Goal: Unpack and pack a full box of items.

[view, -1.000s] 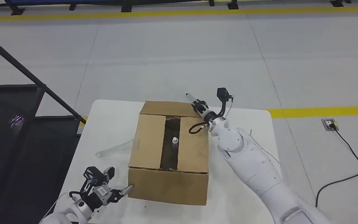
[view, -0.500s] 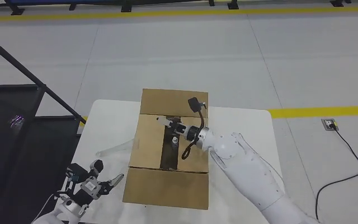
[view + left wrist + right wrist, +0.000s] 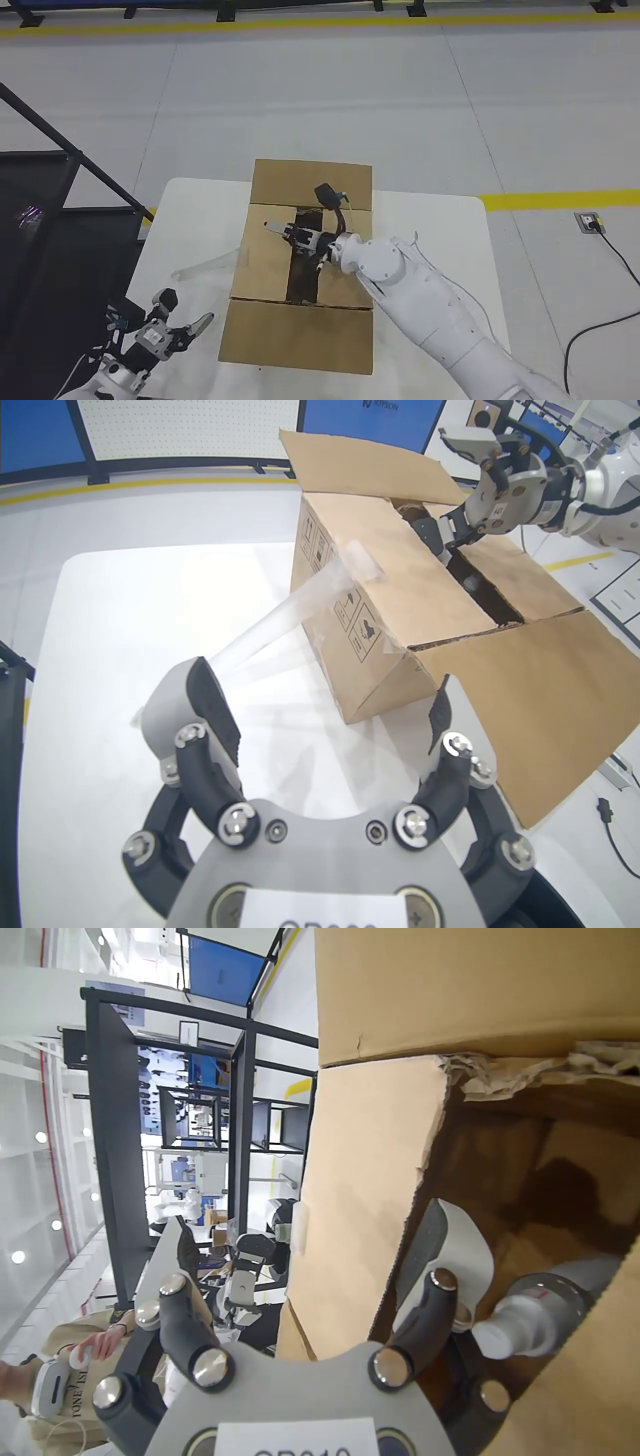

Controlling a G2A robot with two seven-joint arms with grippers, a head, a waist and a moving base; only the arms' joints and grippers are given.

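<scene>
**First:** Fingers [image 3: 212, 700] on the left gripper [image 3: 322, 680] are spread, empty, over the table [image 3: 125, 600] beside the box [image 3: 380, 565]. That tape [image 3: 280, 620] might snag one. I can't tell if it's touching.

**Second:** The right gripper [image 3: 307, 1248] is spread too, straddling a flap [image 3: 360, 1188], one finger inside by the bottle [image 3: 530, 1318]. A crooked pull could tear the flap or drag the box.

**First:** The bottle's lower half is hidden. I can't see what else is in there.

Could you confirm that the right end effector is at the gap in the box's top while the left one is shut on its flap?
Not quite: the left end effector is open, beside the box, as the left wrist view shows. The right end effector is at the gap in the box's top.
</scene>
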